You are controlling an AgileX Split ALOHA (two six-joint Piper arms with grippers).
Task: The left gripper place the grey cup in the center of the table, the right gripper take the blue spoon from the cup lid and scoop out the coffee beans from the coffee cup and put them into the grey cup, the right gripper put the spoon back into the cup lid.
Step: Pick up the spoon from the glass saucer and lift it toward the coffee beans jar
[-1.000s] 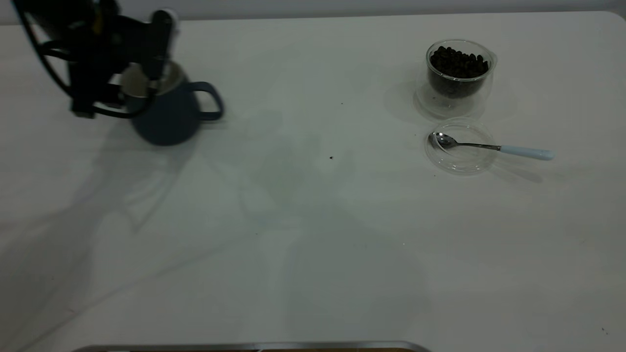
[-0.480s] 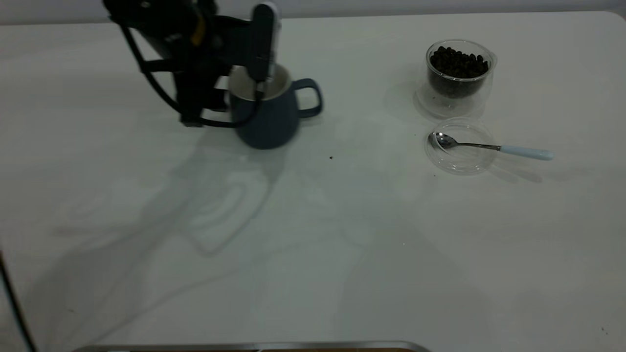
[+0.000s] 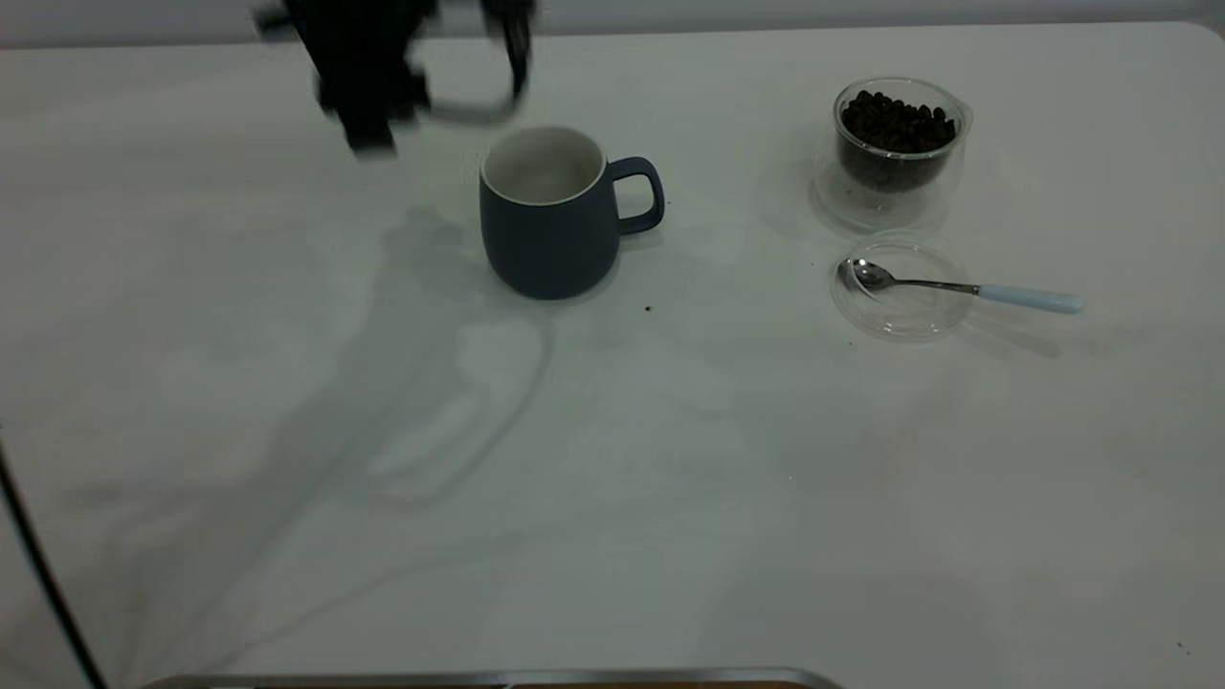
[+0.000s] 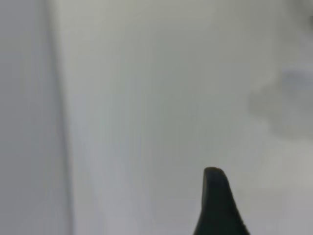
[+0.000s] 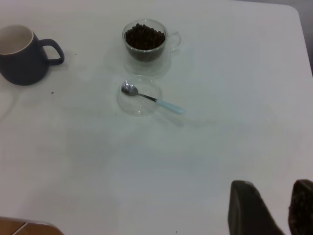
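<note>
The matt grey cup [image 3: 550, 225], clear glass coffee cup [image 3: 895, 153] and shiny metal-bowled blue spoon [image 3: 957, 287] stand on the smooth table [image 3: 670, 478].

Grey cup [image 3: 550, 225] upright mid-table, handle toward bean-filled coffee cup [image 3: 897, 148]; blue spoon [image 3: 962, 287] across cup lid [image 3: 902, 314].

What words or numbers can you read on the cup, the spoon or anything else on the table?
None: no words, numbers or signs show in any view.
The grey cup is plain.
The blue spoon, the cup lid and the coffee cup carry no print.
The table shows only tiny dark specks.
</note>
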